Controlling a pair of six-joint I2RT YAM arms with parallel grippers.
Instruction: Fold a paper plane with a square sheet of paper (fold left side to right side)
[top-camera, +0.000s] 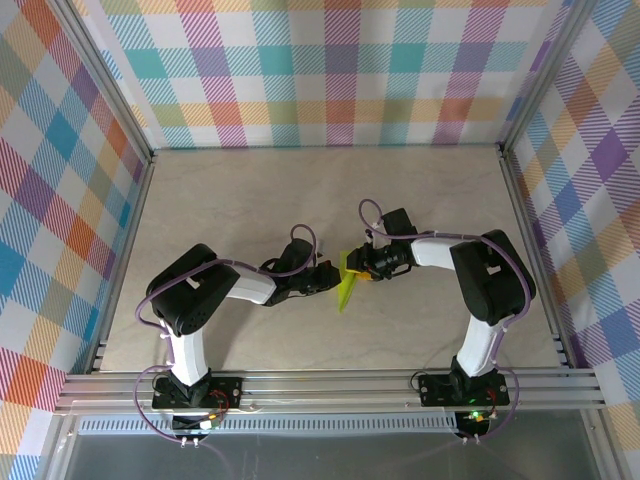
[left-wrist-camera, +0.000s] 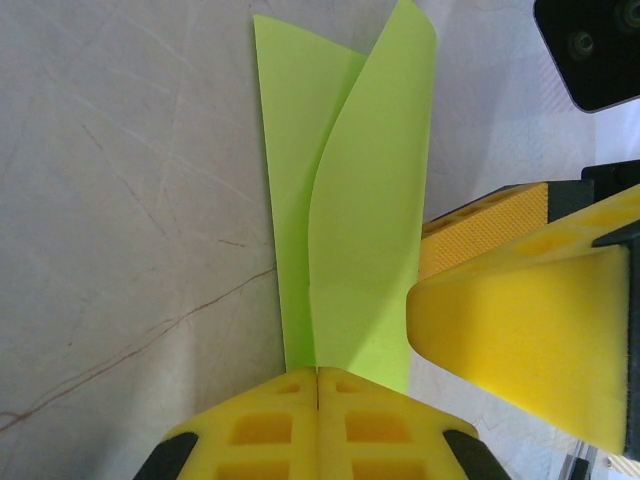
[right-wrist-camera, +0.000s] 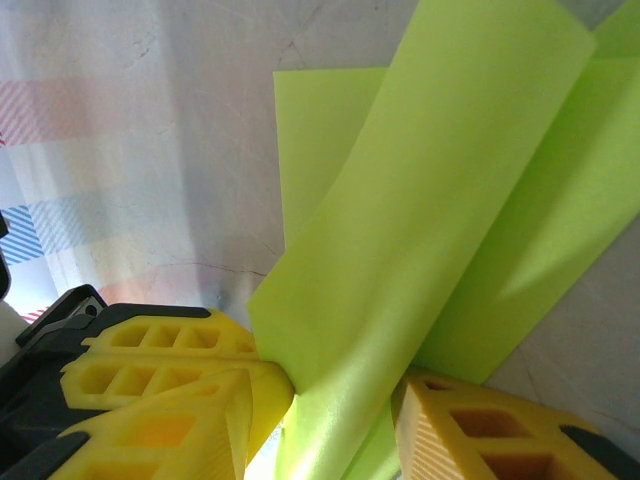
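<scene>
1. The table (top-camera: 300, 190) was a pale beige slab with a marble look. In the left wrist view, thin reddish-brown veins ran across it.
2. Plaid walls (top-camera: 330, 70) in pastel orange, teal, purple and yellow closed the left, far and right sides. Aluminium rails (top-camera: 330, 385) ran along the near edge, where both arm bases were bolted.
3. The sheet of paper (top-camera: 348, 280), bright lime and matte, sat a little near of the table's middle, between the two arms. From above it looked narrow, with its pointed end toward the near side.
4. In the left wrist view the sheet showed two layers. One lay flatter toward the table and the other curved up over it.
5. The left pincer (top-camera: 325, 278) reached in from the left. Its yellow fingers (left-wrist-camera: 270, 430) were pressed together with no gap, and the sheet's edge was pinched in the seam between them.
6. The right pincer (top-camera: 362, 268) came in from the right, just beside the left one. Its fingers (right-wrist-camera: 170, 390) stood parted, and the raised flap ran through the gap and lay against one finger. The jaws were not clamped on it.
7. Purple cables (top-camera: 160, 300) looped along both arms above the table.
</scene>
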